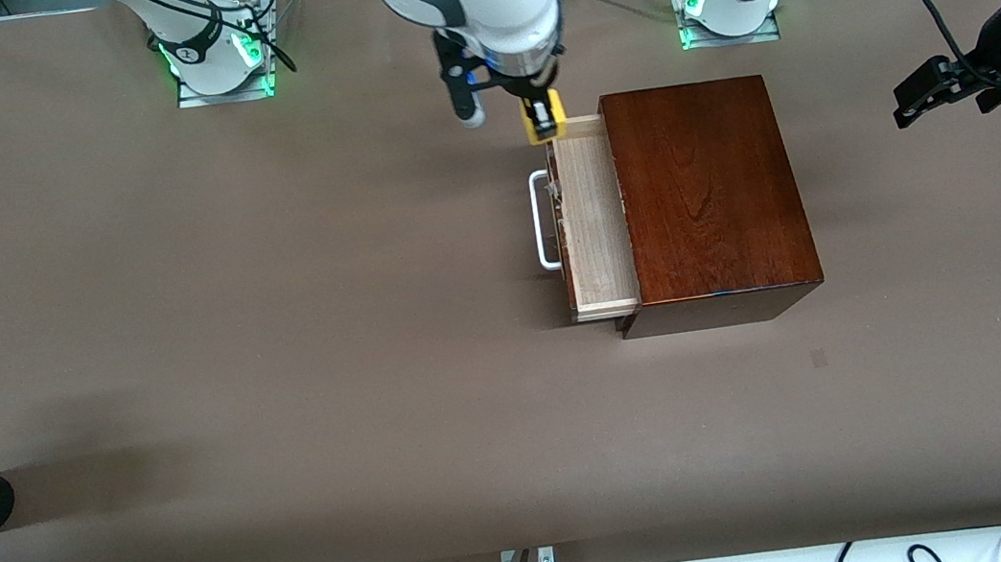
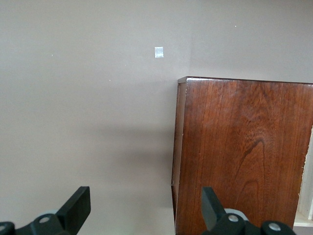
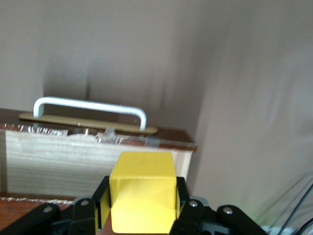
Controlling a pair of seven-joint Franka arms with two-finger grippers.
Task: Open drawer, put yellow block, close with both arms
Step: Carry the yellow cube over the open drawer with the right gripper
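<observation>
Your right hand [image 1: 542,111] is clamped on the yellow block [image 1: 542,119], one black finger pressed to each side of the cube, as the right wrist view shows plainly [image 3: 143,192]. It hangs in the air over the corner of the open drawer [image 1: 593,215] that lies toward the robots' bases, right by the drawer's front panel; from the front camera it is hard to say whether the block is squarely over the pale tray or partly over its rim. Below your hand the drawer stands pulled out of the dark wooden box [image 1: 707,196], its light-wood floor bare, its white bar handle [image 1: 543,221] pointing toward the right arm's end of the brown surface [image 1: 224,308]. Your left hand [image 1: 935,90] waits in the air well apart from the box, over the left arm's end of the surface, with its two fingers [image 2: 76,208] spread wide and nothing between them. In the left wrist view the box top [image 2: 244,152] lies under one of those fingers, and a small pale square mark [image 2: 158,52] sits on the surface near the box.
</observation>
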